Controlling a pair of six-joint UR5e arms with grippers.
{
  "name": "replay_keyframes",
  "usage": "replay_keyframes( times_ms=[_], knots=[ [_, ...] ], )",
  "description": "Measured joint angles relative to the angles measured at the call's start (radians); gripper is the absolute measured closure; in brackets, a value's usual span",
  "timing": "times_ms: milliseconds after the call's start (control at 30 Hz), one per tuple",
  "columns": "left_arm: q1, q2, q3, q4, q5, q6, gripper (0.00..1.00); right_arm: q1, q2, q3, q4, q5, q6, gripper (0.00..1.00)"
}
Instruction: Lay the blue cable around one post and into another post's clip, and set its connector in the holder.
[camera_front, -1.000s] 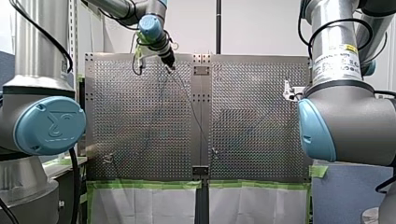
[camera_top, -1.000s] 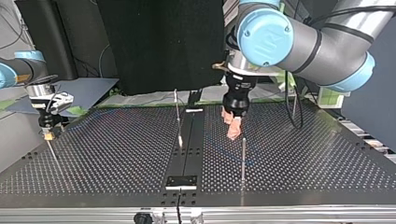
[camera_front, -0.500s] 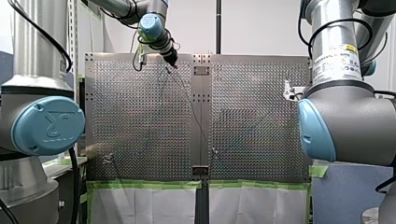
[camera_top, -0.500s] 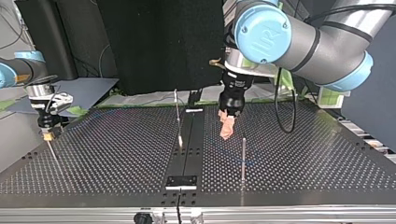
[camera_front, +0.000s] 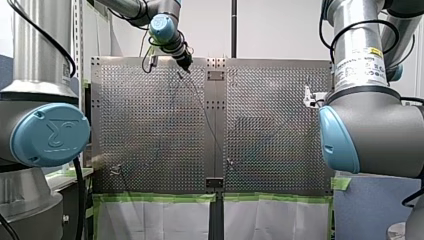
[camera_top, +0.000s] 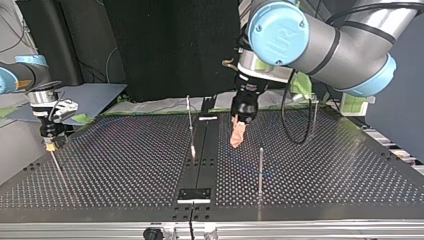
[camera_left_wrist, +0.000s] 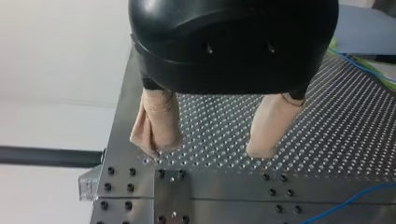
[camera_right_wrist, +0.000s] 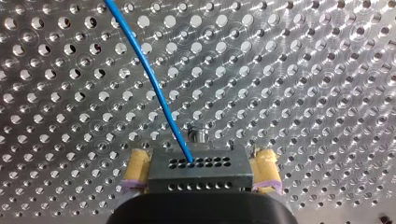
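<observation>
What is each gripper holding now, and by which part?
My right gripper is shut on the blue cable's connector, pinching the grey block by its two sides. My left gripper is open, holding nothing.

Two arms (camera_top: 320, 45) (camera_top: 20, 75), two tools (camera_left_wrist: 210, 151) (camera_right_wrist: 201, 161), one blue cable (camera_right_wrist: 154, 88), one connector (camera_right_wrist: 201, 176), at least two upright posts (camera_top: 260, 170) (camera_top: 190, 127)

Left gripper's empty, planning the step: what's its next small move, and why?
Likely steer my left gripper toward the blue cable and close on it. It hangs open and empty over the table, while my right gripper is shut on the connector, so the cable's slack has no guide.
</observation>
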Motion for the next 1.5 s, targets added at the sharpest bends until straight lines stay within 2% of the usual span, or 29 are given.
replay_keyframes(
  times_ms=[167,267,533,733,1267,1500],
  knots=[
    [-0.001,-0.001,0.000,0.007,0.020,0.045,0.00,-0.002,0.000,0.000,0.000,-0.001,0.001,0.08],
    [-0.002,-0.001,0.000,0.007,0.016,0.068,0.00,-0.003,0.000,0.000,0.001,-0.001,0.001,0.08],
    [-0.002,-0.001,0.000,0.008,-0.016,0.068,0.00,-0.003,0.000,0.000,0.003,-0.002,0.001,0.08],
    [-0.002,0.000,0.000,0.006,-0.048,0.034,0.00,-0.003,0.000,0.000,0.008,-0.002,-0.002,0.08],
    [0.002,0.000,0.000,0.012,-0.205,-0.120,0.00,-0.005,0.000,0.000,0.009,-0.002,-0.004,0.08],
    [0.003,0.000,0.000,0.013,-0.228,-0.144,0.00,-0.005,0.000,0.000,0.011,-0.001,-0.004,0.08]
  ],
)
